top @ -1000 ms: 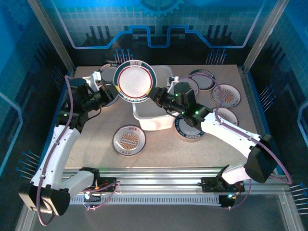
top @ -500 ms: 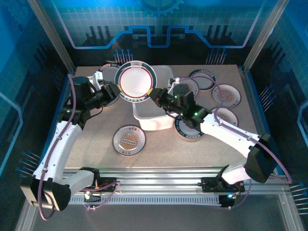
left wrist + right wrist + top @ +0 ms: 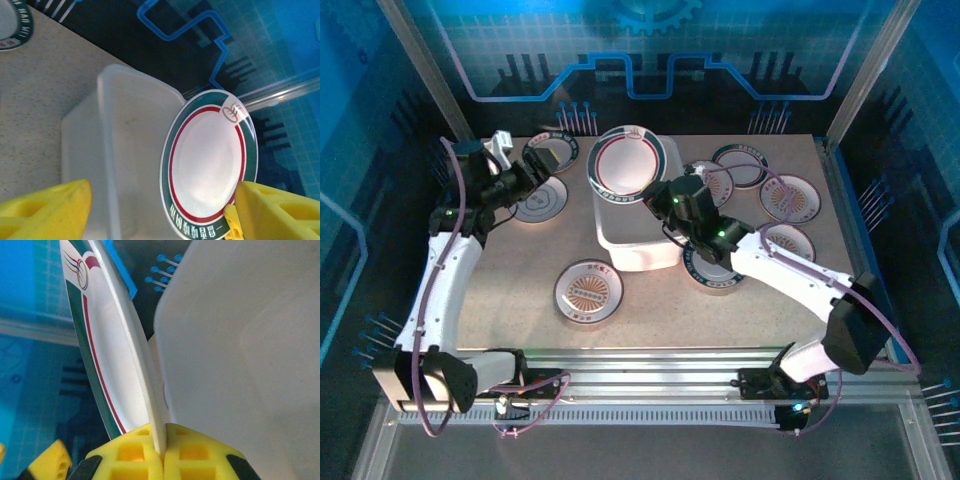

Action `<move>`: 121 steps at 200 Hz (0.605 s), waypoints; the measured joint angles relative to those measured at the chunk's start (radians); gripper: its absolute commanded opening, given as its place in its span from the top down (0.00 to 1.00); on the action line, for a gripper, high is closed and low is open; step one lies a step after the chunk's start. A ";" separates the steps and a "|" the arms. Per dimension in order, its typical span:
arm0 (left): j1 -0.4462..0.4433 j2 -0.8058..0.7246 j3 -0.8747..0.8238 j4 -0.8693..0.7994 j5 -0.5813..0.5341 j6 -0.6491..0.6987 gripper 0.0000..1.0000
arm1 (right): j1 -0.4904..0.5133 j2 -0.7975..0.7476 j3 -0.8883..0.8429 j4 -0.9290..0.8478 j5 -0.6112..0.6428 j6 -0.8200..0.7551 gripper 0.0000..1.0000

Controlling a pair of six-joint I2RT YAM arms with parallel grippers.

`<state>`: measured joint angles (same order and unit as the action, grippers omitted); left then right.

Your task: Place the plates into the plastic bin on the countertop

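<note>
Right pincer (image 3: 161,442) is recorded clamped on the lower rim of the green-rimmed plate (image 3: 630,165). It is held at a tilt over the far end of the plastic bin (image 3: 620,258), face turned upward. The bin's long axis is judged to run near-to-far, its open interior lying directly below and nearward of the plate. The left pincer (image 3: 538,178) is noted with jaws apart and empty, off to the left beside a dark-rimmed plate (image 3: 560,148) on the countertop (image 3: 510,270). Tipping flat and lowering is judged the right arm's job.
</note>
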<state>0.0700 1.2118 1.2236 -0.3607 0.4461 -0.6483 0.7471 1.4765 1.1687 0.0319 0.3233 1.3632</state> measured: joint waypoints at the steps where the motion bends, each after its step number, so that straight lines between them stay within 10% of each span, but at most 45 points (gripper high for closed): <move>1: 0.002 0.001 0.000 -0.001 0.001 0.000 0.23 | 0.000 0.002 0.002 -0.003 0.002 0.001 1.00; 121: 0.113 0.125 0.000 -0.083 0.015 0.046 0.22 | 0.000 0.264 0.279 -0.251 0.145 0.230 1.00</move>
<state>0.1833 1.3369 1.2236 -0.4435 0.4614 -0.6025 0.7471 1.7401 1.4479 -0.2195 0.4686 1.5929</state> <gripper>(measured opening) 0.781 0.065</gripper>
